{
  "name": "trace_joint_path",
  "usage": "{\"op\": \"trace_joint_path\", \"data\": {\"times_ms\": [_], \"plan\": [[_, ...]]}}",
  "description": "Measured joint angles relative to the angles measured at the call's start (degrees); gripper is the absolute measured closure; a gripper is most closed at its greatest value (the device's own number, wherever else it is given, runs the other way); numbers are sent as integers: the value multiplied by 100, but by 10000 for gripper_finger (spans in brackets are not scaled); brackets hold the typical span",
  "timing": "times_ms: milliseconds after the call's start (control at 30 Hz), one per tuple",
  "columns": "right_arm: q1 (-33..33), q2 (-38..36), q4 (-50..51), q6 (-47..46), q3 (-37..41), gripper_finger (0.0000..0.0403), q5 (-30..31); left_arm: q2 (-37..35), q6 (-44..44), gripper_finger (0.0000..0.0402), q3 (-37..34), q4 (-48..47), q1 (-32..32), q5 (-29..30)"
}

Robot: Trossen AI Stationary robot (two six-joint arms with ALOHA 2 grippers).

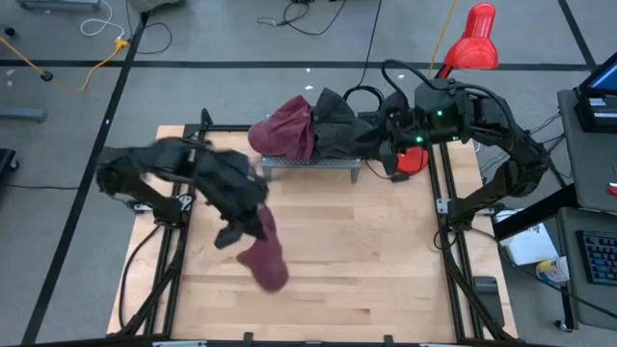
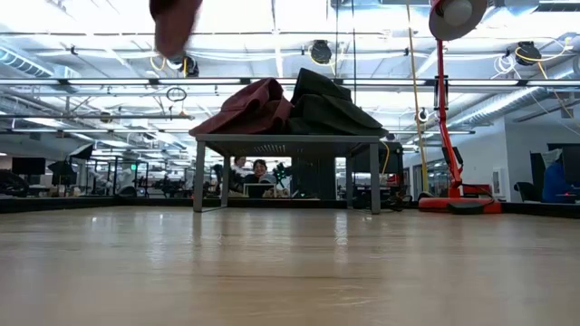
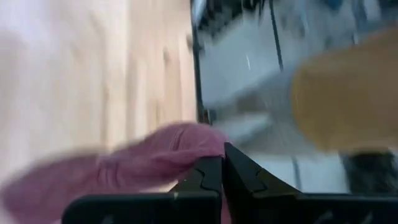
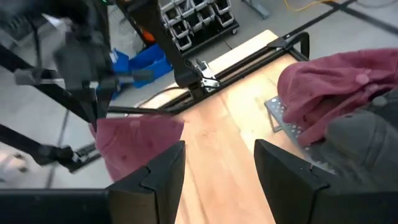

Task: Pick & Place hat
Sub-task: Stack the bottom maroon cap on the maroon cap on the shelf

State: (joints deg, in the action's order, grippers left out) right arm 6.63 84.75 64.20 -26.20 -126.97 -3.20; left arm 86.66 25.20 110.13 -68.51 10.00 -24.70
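Observation:
My left gripper (image 1: pixel 239 231) is over the middle of the table, shut on a maroon hat (image 1: pixel 266 258) that hangs high above the wood, showing at the top of the low view (image 2: pixel 174 23). A small grey metal stand (image 1: pixel 310 167) at the far edge carries a second maroon hat (image 1: pixel 285 128) and a dark grey hat (image 1: pixel 337 125), heaped on its top. My right gripper (image 4: pixel 217 152) is open, waiting just right of the stand beside the dark hat (image 4: pixel 364 140). From there the held hat (image 4: pixel 134 146) shows below my left arm. My left gripper pinches the maroon hat by a bunched fold of its cloth (image 3: pixel 196 146) between the two shut fingers (image 3: pixel 239 171). The hat (image 1: pixel 270 265) is lifted clear of the table and hangs slack below and beside the fingers. Which part of the hat this is, I cannot tell.
A red lamp (image 1: pixel 472 39) stands on its base (image 1: pixel 413 160) at the stand's right end, next to my right arm. Black frame rails (image 1: pixel 448 207) run along the table's left and right sides. Bare wood (image 1: pixel 366 260) lies in front of the stand. People sit far behind (image 2: pixel 252 172).

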Motion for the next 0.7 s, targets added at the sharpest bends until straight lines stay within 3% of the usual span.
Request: {"op": "trace_joint_path", "data": {"times_ms": [200,367,533,700], "plan": [[0,0,-191,-462,-1,204,-5,-745,-26,401,2,838,279,1669],[0,0,-733,-892,1,157,-39,-1187,-578,401,2,1328,477,3079],[-66,39,-1333,-1217,1,108,38,-1412,-1604,401,2,1971,602,4244],[-191,25,-2680,-1842,606,93,288,-1432,-3065,401,2,2990,616,4933]]}}
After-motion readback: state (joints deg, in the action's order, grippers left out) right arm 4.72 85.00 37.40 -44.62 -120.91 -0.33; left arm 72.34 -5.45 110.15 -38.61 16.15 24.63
